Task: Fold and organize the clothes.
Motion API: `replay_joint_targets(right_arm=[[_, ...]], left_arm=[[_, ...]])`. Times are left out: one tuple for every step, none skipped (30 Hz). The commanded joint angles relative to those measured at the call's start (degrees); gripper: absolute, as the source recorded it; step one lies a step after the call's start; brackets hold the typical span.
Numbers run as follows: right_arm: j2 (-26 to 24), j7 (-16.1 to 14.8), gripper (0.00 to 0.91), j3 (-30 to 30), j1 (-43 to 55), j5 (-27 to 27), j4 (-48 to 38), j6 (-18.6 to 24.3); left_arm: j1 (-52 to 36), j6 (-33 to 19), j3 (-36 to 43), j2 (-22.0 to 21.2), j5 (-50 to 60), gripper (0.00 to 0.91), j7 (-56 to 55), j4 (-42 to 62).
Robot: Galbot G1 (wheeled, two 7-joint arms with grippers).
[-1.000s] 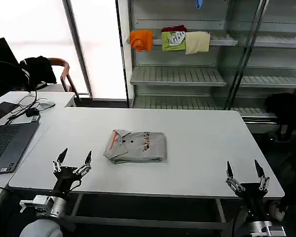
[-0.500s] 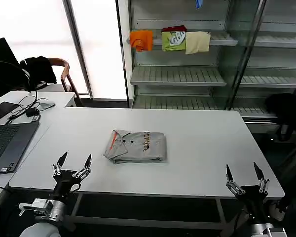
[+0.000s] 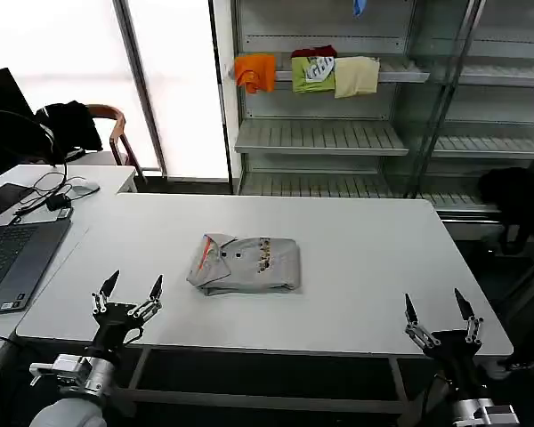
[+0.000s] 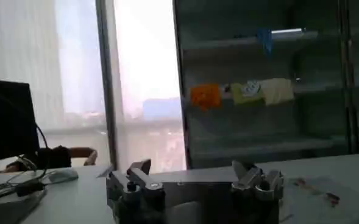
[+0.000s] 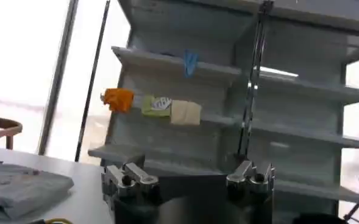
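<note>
Shirt (image 3: 245,263) folded — grippers clear, spread

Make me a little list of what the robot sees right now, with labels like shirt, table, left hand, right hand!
shirt: grey shirt, folded, lying in the middle of the table
table: white table
left gripper: left gripper, open, at the table's near edge, apart from the shirt
right gripper: right gripper, open, at the near edge, on the other side
shelf: shelf behind the table, with small coloured clothes on it
</note>
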Motion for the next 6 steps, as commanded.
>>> replay_joint_targets(right_arm=[[-0.23, -0.16, 0.907, 0.14, 0.18, 0.09, 0.4, -0.68], [-0.22, -0.19, 0.907, 0.19, 0.18, 0.07, 0.46, -0.7], [-0.24, -0.18, 0.907, 0.17, 0.18, 0.11, 0.49, -0.74], [-0.25, -0.18, 0.907, 0.17, 0.16, 0.11, 0.49, -0.75], [-0.26, -0.24, 0.907, 0.18, 0.13, 0.08, 0.5, -0.74], [-0.28, -0.23, 0.907, 0.18, 0.05, 0.08, 0.51, -0.73]], left_arm=[[-0.17, 0.36, -0.04, 0.14, -0.3, 0.907, 0.09, 0.08], [-0.17, 0.35, -0.02, 0.14, -0.26, 0.907, 0.1, 0.07], [-0.17, 0.34, -0.01, 0.13, -0.26, 0.907, 0.1, 0.09], [-0.17, 0.34, -0.01, 0.13, -0.24, 0.907, 0.09, 0.14], [-0.18, 0.31, -0.02, 0.13, -0.25, 0.907, 0.08, 0.18], [-0.18, 0.27, -0.02, 0.12, -0.25, 0.907, 0.09, 0.26]])
